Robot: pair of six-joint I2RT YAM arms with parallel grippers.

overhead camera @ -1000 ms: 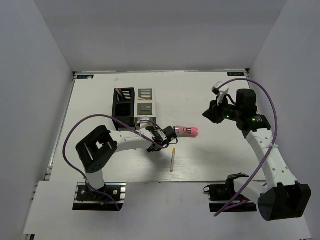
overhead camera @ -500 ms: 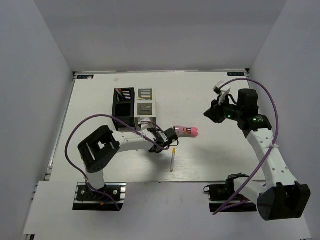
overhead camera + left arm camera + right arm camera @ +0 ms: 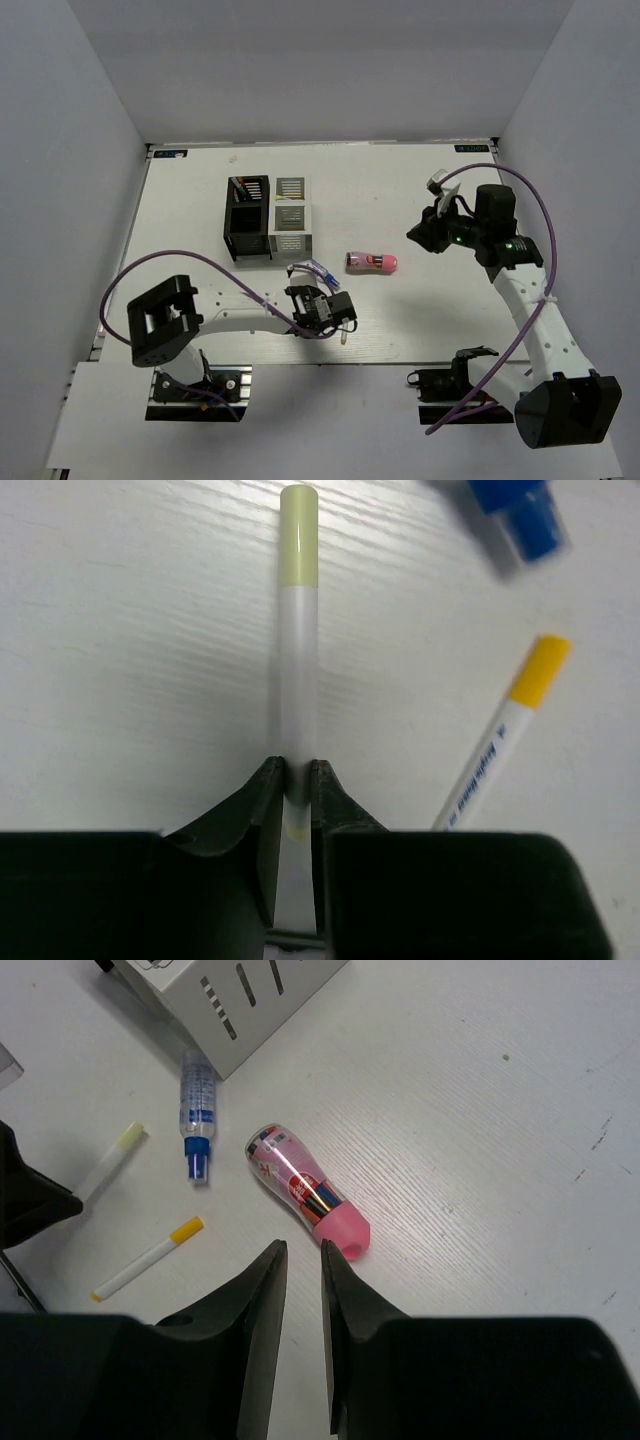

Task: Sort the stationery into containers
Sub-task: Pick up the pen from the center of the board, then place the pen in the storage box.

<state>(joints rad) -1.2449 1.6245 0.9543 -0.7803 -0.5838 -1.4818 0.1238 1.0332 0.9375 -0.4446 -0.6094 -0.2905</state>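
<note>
Left wrist view: gripper clamped on a pen just above the bench

State of the left gripper (image 3: 292, 772): one finger presses on each side of the white barrel of the pale-yellow-ended pen (image 3: 298, 670), so the gripper is clamped on it. The pen is held just above the bench (image 3: 120, 630), with its coloured end pointing away from the gripper. A yellow-ended pen (image 3: 500, 742) lies just to the right at an angle, apart from the first. The blue tip of the blue-clear pen (image 3: 520, 515) shows at the upper right.

State of the right gripper (image 3: 300, 1250): the fingers stand a narrow gap apart with nothing between them. The gripper hovers above the right part of the bench, apart from every item. In the right wrist view, the pink cylinder (image 3: 305, 1190) lies on its side on the bench, ahead of the fingertips.

Top external view: the black organizer (image 3: 248, 222) and the white-grey organizer (image 3: 291, 215) stand side by side, touching, left of centre. The pink cylinder lies to their right. The blue-clear pen lies just in front of the white-grey organizer. The left arm extends low along the near part of the bench.
</note>
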